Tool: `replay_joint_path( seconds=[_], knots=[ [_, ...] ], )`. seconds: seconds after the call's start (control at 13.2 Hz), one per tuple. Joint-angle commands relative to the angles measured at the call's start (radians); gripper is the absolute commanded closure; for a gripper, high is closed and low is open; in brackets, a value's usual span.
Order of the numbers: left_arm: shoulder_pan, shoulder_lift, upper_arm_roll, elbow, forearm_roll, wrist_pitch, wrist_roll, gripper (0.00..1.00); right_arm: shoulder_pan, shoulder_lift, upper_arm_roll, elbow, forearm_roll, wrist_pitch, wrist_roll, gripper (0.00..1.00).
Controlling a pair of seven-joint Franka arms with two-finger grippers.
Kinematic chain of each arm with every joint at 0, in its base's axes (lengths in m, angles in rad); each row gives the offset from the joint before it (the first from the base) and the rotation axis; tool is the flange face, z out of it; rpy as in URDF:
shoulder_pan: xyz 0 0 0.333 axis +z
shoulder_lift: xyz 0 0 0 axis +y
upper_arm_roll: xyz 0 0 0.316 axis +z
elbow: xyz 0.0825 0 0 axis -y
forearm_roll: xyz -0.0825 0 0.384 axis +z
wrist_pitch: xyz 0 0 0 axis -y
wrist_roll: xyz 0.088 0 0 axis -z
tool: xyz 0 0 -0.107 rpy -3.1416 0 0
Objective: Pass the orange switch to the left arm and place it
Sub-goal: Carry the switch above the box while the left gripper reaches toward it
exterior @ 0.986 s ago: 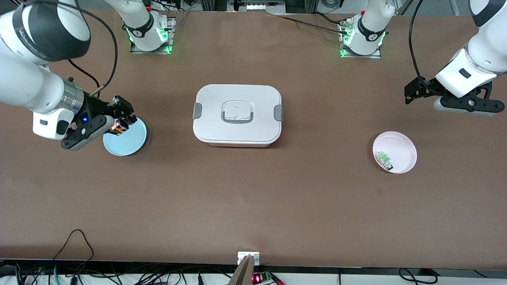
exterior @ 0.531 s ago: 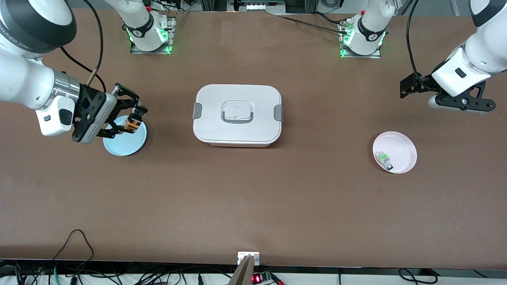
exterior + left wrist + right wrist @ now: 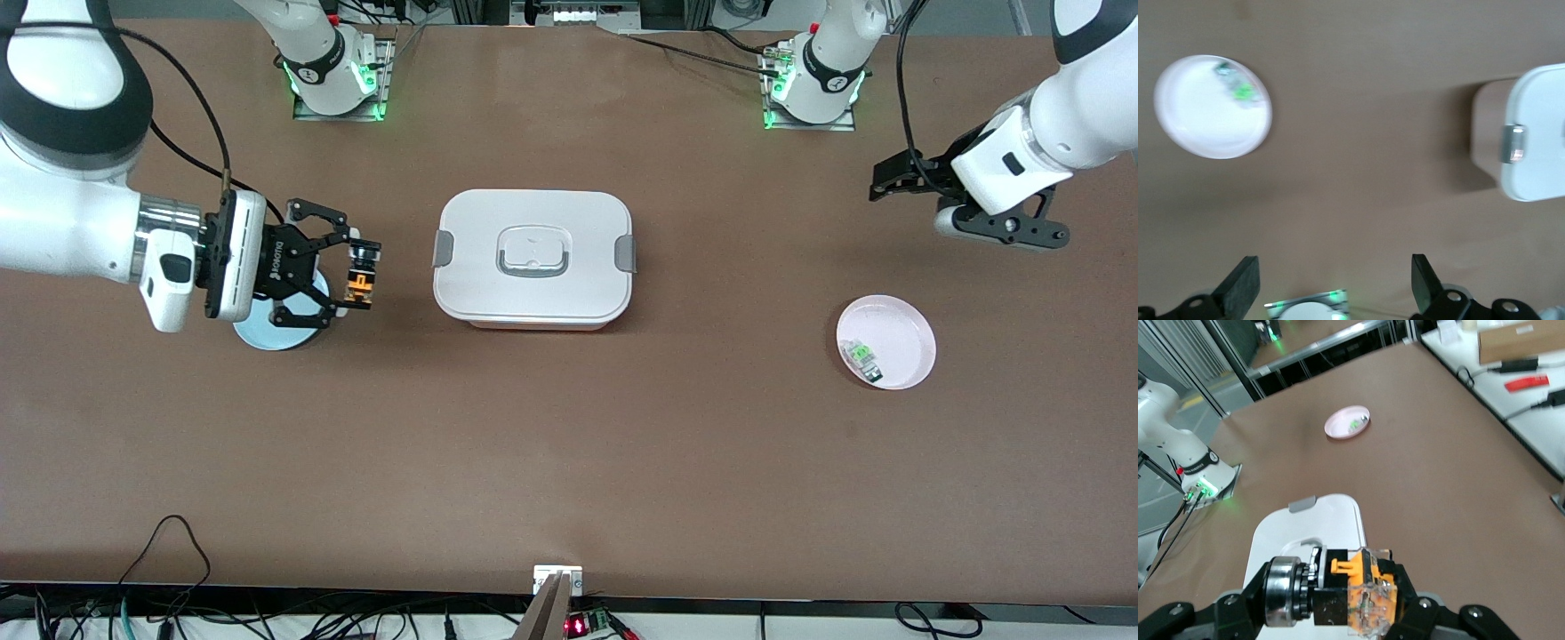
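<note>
Switch, orange and black, sits clenched in the right hand, up in the air over the bare counter between the blue plate and the box. The right arm comes in from its own end of the counter, and its hand partly covers the blue plate in the front view. In the right wrist view the switch lies crosswise between the fingers, with the box just past it.

The box stands mid-counter, lid on, grey clips at both ends. Toward the left arm's end lies the pink plate, nearer the front camera than the box, holding a small green part.

The left hand hangs released, fingers spread wide and holding nothing, over bare counter well apart from the pink plate; the left arm is moving.
</note>
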Motion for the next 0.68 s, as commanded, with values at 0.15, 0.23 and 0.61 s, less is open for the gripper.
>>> replay_joint_path(
  seconds=[0.15, 0.23, 0.61],
  knots=[
    [0.003, 0.193, 0.005, 0.144, -0.298, -0.019, -0.002, 0.0, -0.003, 0.027, -0.001, -0.048, 0.239, 0.014, -0.328, 0.6],
    [0.008, 0.225, 0.007, 0.144, -0.381, -0.011, -0.002, 0.0, -0.002, 0.047, 0.0, -0.054, 0.293, 0.012, -0.368, 0.6],
    [0.026, 0.278, -0.01, 0.129, -0.731, 0.031, 0.004, 0.0, 0.128, 0.124, 0.008, -0.054, 0.453, 0.015, -0.439, 0.61]
  ],
)
